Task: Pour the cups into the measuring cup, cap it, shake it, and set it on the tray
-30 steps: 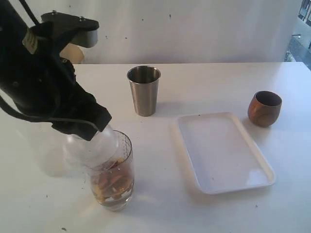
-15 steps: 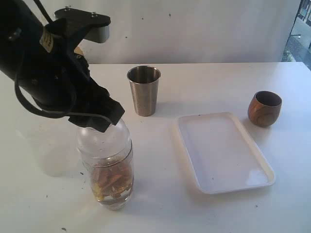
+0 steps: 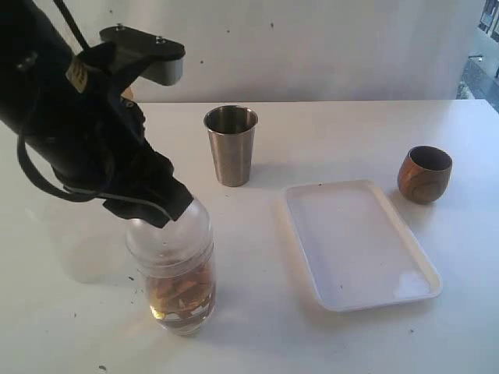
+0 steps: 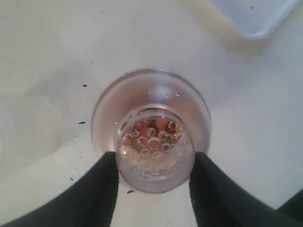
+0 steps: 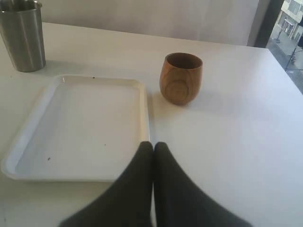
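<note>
Pinching cap point(image 3: 168, 227) by neck, left tool point(image 4: 154, 163) seating it on measuring cup point(image 3: 182, 290), standing on desk point(image 3: 327, 128) left of tray point(image 3: 352, 243). Right tool point(image 5: 152, 150) pressed together, hovering by tray. Pouring apparently done, capping underway; shaking and tray placement remaining.

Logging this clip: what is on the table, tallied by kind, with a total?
Steel tumbler: 1
Wooden cup: 1
Clear measuring cup: 1
Clear dome cap: 1
White tray: 1
Total: 5
Not counted: faint frosted shape near the measuring cup, too unclear to name.
</note>
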